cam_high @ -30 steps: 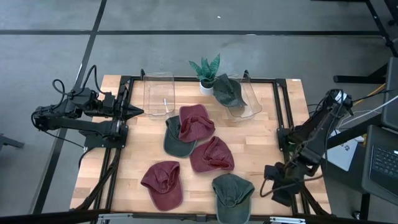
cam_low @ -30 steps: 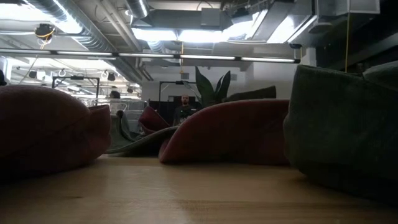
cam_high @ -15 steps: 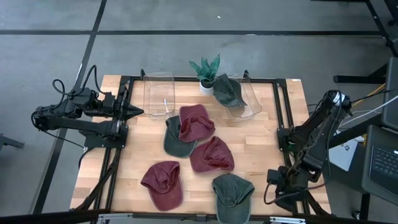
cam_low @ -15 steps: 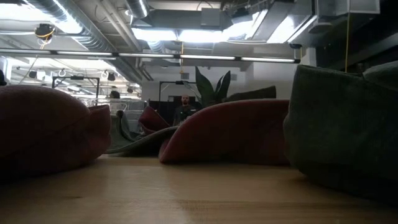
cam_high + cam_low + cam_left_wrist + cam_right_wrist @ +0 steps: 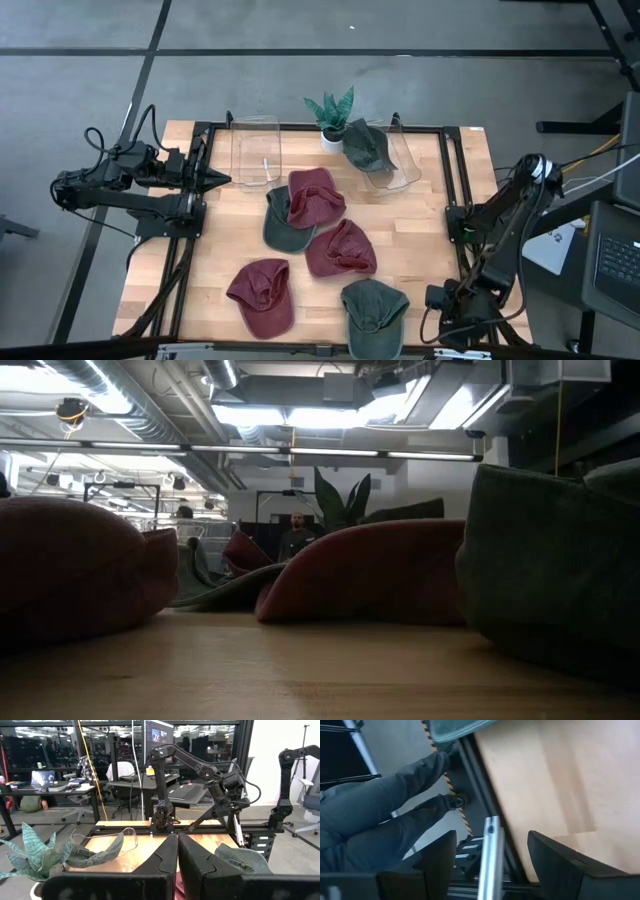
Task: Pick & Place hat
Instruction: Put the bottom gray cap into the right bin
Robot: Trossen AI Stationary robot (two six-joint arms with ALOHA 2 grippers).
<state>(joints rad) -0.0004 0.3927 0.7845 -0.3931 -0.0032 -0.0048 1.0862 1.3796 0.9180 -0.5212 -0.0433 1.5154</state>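
Observation:
Several caps lie on the wooden table: a red hat (image 5: 315, 197) overlapping a green hat (image 5: 278, 226), a red hat (image 5: 340, 248), a red hat (image 5: 262, 296), and a green hat (image 5: 373, 310) near the front edge. Another green hat (image 5: 367, 145) lies in the right clear bin (image 5: 400, 168). My right gripper (image 5: 445, 318) is open just right of the front green hat, over the table's near right corner, pointing down toward the near edge (image 5: 492, 865). My left gripper (image 5: 222, 180) is shut and level at the table's left side (image 5: 177, 855).
An empty clear bin (image 5: 257, 150) and a potted plant (image 5: 330, 112) stand at the far edge. A black rail frame (image 5: 455, 170) borders the table. A person's legs (image 5: 380, 815) show beyond the near edge in the right wrist view. Bare wood (image 5: 430, 215) lies at the right.
My right gripper has moved toward the table's near edge and sunk lower, staying open. The hats have not moved.

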